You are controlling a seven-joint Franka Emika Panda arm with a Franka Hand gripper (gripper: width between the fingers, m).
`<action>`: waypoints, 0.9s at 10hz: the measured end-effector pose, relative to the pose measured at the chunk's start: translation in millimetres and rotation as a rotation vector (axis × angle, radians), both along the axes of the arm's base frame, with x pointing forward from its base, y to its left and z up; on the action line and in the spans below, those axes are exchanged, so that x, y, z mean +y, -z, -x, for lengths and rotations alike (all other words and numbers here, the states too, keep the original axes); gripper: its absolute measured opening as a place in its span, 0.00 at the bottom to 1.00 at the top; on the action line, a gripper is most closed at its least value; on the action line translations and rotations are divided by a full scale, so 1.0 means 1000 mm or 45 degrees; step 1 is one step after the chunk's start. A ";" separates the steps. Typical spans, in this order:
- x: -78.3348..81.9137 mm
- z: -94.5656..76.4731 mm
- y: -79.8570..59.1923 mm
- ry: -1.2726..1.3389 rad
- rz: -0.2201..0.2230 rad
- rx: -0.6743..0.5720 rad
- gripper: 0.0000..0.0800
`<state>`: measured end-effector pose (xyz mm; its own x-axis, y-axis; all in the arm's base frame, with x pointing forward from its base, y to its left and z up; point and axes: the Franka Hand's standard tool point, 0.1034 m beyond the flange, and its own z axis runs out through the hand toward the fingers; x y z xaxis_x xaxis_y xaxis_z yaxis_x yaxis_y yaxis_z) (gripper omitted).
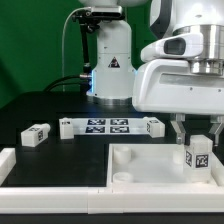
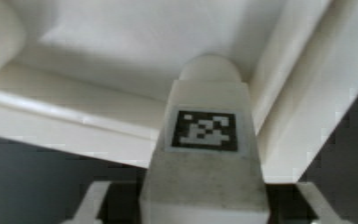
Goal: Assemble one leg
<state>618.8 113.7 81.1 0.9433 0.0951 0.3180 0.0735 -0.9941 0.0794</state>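
My gripper [image 1: 196, 143] is shut on the leg [image 1: 197, 155], a short white post with a black-and-white tag on its side. It holds the leg upright over the exterior view's right end of the large white tabletop [image 1: 140, 165]. In the wrist view the leg [image 2: 206, 130] stands between my two fingers [image 2: 101, 203] and points toward a corner of the tabletop [image 2: 140, 60]. I cannot tell whether the leg's tip touches the tabletop.
The marker board [image 1: 108, 126] lies behind the tabletop. Another tagged white leg [image 1: 37, 135] lies on the black table at the exterior view's left. A white rail [image 1: 50, 200] runs along the front. The robot base [image 1: 108, 60] stands at the back.
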 end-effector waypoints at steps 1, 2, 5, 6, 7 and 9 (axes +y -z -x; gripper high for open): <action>0.003 0.000 0.001 0.206 -0.078 -0.023 0.38; 0.005 0.000 0.003 0.389 -0.150 -0.040 0.38; -0.002 0.000 0.003 0.717 -0.223 -0.075 0.38; -0.006 0.001 0.003 0.761 -0.225 -0.075 0.38; -0.012 0.002 0.003 0.868 -0.241 -0.074 0.39; -0.024 0.004 0.003 1.020 -0.246 -0.081 0.39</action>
